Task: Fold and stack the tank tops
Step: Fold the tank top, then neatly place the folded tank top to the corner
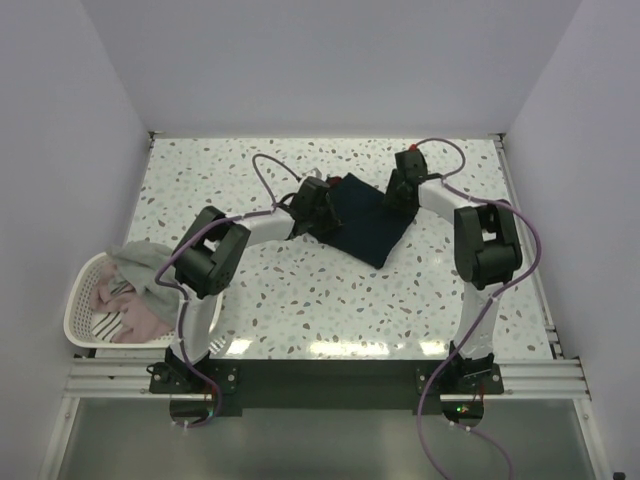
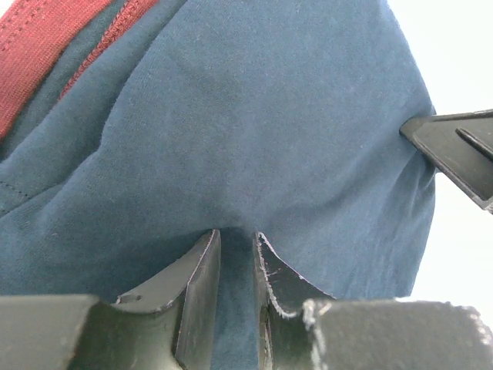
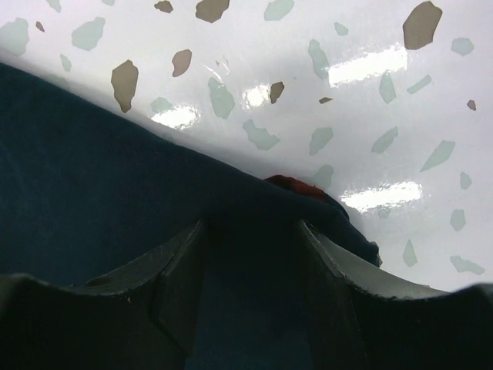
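Top external view puts the navy tank top (image 1: 368, 228), a soft sleeveless cloth jersey with dark red trim, on the speckled white terrazzo-pattern table (image 1: 300, 290) towards the far middle, lying as a skewed dark patch between the two arms. The left gripper (image 1: 318, 205) is at its left edge and the right gripper (image 1: 400, 185) at its far right corner. In the left wrist view the left gripper (image 2: 237, 235) has its two black fingers (image 2: 202, 262) drawn close with a ridge of navy cloth nipped between them, the red trim (image 2: 46, 38) at upper left. In the right wrist view the right gripper (image 3: 250, 227) has its jaws set wider over the same navy tank top (image 3: 92, 169), a scrap of red trim (image 3: 296, 185) showing just past the fingertips. The white plastic slotted basket (image 1: 75, 300) at the left near edge holds a plain grey tank top (image 1: 140, 262) draped over its rim and pale pinkish tank tops (image 1: 135, 320) inside. The likely trouble is uneven tension: the left hold looks like a thin pinch near the edge, so pulling the arms apart or lifting fast could slip the cloth out. The right jaws, standing open, could catch more than one layer, which would drag the fold crooked.
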`<state>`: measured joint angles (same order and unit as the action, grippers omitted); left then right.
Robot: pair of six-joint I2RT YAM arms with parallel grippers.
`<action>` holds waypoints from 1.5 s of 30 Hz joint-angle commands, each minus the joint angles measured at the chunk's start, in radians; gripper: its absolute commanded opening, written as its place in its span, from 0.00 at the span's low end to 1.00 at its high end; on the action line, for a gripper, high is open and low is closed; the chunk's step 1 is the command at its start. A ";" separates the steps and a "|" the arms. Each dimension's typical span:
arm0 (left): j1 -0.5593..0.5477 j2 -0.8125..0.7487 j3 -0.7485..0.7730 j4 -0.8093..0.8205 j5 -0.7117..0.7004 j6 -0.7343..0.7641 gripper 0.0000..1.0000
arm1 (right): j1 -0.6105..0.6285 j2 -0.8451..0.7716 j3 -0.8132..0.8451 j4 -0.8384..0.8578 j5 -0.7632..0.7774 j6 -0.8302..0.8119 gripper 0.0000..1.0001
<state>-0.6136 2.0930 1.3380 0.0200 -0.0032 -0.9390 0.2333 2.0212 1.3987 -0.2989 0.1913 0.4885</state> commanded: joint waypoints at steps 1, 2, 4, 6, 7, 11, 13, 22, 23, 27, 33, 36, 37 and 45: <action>0.003 0.004 -0.009 -0.058 -0.021 0.013 0.28 | -0.006 0.014 0.083 -0.080 -0.027 -0.033 0.53; 0.000 -0.001 -0.038 -0.048 -0.021 0.003 0.28 | -0.005 0.033 0.110 -0.097 -0.055 -0.034 0.52; -0.005 -0.017 -0.069 -0.035 -0.011 -0.026 0.28 | -0.005 0.097 0.183 -0.101 -0.099 -0.039 0.52; -0.024 -0.039 -0.123 -0.002 -0.003 -0.055 0.28 | 0.001 0.138 0.244 -0.095 -0.165 -0.048 0.52; -0.038 -0.047 -0.141 0.020 -0.001 -0.093 0.28 | 0.006 0.177 0.265 -0.091 -0.190 -0.054 0.52; -0.191 -0.080 -0.252 0.154 -0.003 -0.238 0.29 | 0.070 0.280 0.443 -0.108 -0.309 -0.094 0.52; -0.239 -0.071 -0.232 0.230 0.024 -0.289 0.29 | 0.122 0.332 0.606 -0.189 -0.271 -0.142 0.55; -0.241 -0.088 -0.100 0.190 0.061 -0.183 0.37 | 0.023 0.102 0.673 -0.333 -0.092 -0.073 0.70; -0.227 -0.096 -0.102 0.195 0.072 -0.172 0.37 | 0.003 0.059 0.624 -0.322 -0.073 -0.064 0.70; -0.204 -0.151 -0.094 0.181 0.080 -0.113 0.36 | -0.008 -0.215 0.271 -0.258 -0.075 0.004 0.64; -0.149 -0.186 -0.066 0.117 0.028 -0.020 0.35 | -0.015 -0.505 -0.244 -0.056 -0.229 0.139 0.31; -0.112 -0.099 0.027 0.074 0.048 0.057 0.33 | -0.017 -0.550 -0.384 0.045 -0.335 0.194 0.26; -0.106 -0.071 0.080 0.028 0.055 0.087 0.32 | -0.017 -0.532 -0.406 0.066 -0.389 0.205 0.24; -0.072 0.050 0.093 -0.094 0.005 0.111 0.28 | -0.078 -0.351 -0.491 0.083 -0.303 0.225 0.14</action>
<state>-0.6895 2.1216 1.4376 0.0219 0.0311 -0.8692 0.1879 1.6249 0.9028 -0.2825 -0.1295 0.6884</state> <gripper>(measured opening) 0.288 0.142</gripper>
